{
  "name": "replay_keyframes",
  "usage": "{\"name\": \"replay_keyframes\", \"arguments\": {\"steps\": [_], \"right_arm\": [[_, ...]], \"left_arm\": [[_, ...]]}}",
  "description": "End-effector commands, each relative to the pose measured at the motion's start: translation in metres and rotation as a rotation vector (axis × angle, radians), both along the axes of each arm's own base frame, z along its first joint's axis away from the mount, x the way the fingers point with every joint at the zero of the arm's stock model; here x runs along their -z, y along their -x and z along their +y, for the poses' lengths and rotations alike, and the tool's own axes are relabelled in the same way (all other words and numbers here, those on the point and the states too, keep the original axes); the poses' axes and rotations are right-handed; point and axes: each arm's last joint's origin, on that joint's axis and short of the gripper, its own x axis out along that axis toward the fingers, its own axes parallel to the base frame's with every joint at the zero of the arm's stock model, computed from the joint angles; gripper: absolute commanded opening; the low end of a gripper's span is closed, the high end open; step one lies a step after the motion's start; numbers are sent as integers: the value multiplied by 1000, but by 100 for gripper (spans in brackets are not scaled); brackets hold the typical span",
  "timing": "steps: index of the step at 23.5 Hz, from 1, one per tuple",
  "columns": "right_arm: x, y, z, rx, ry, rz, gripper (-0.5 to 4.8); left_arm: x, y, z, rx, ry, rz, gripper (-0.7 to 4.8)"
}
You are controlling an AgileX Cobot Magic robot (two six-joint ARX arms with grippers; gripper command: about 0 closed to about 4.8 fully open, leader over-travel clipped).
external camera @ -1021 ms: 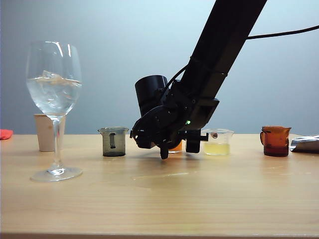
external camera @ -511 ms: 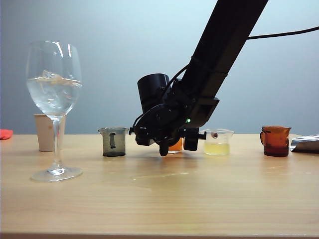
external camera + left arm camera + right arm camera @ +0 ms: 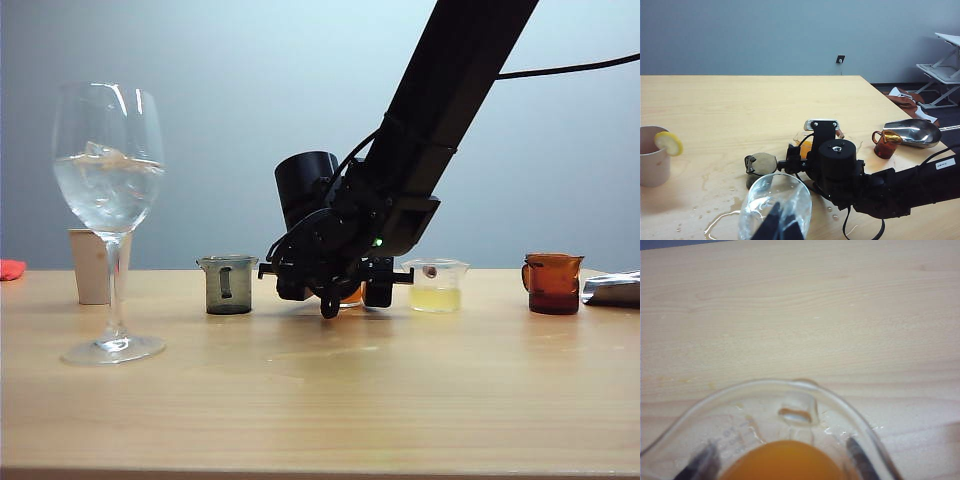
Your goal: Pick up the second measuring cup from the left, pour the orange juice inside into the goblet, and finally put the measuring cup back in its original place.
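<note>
Item: my right hand point(image 3: 345, 293), fingers either side of the second measuring cup point(image 3: 785, 440) with orange juice point(image 3: 785, 460); grip state unclear. Left hand: unseen.

The right arm slants down to the worktop point(image 3: 320, 400), its right pincer point(image 3: 352, 296) set low with jaws apart. The left pincer point(image 3: 780, 225) shows only dark fingertips.

Grey cup point(image 3: 229, 285), yellow-filled cup point(image 3: 436, 286), amber cup point(image 3: 552, 283) — upright.
</note>
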Motion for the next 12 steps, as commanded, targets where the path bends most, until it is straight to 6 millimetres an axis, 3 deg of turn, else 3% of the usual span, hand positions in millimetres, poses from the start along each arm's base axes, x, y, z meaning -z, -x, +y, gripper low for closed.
{"name": "replay_keyframes", "arguments": {"steps": [1,4,7,9,12], "right_arm": [[-3,-1,1,4,-7,-11,245],[-3,-1,1,2,-8,-10,129],[-3,-1,1,1,-8,-11,108],[-3,0,1,-8,-9,-9,30],[-4,0,2,-32,5,-9,-5]], "left_arm": [[-2,0,0,8,0,-18,-6],[-2,0,0,8,0,-18,-6],[-2,0,0,8,-1,-18,-6],[-2,0,0,8,-1,-18,-6],[-2,0,0,8,-1,-17,-6]]}}
